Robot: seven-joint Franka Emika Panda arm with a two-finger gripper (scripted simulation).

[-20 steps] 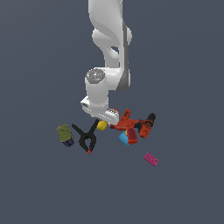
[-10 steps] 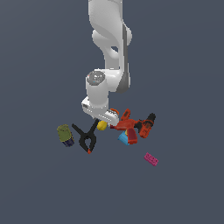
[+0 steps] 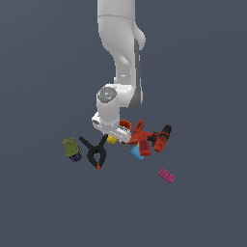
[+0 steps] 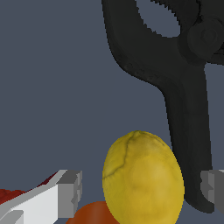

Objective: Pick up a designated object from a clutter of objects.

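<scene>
The fingers [image 4: 142, 190] stood apart astride the yellow ball [image 4: 142, 179], unclosed; the black clamp [image 4: 175, 78] ran off-frame.

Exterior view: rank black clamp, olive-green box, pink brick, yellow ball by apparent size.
Largest to smallest:
1. black clamp
2. olive-green box
3. pink brick
4. yellow ball, but the end effector hides part of it, so its place against the brick is unsure.
</scene>
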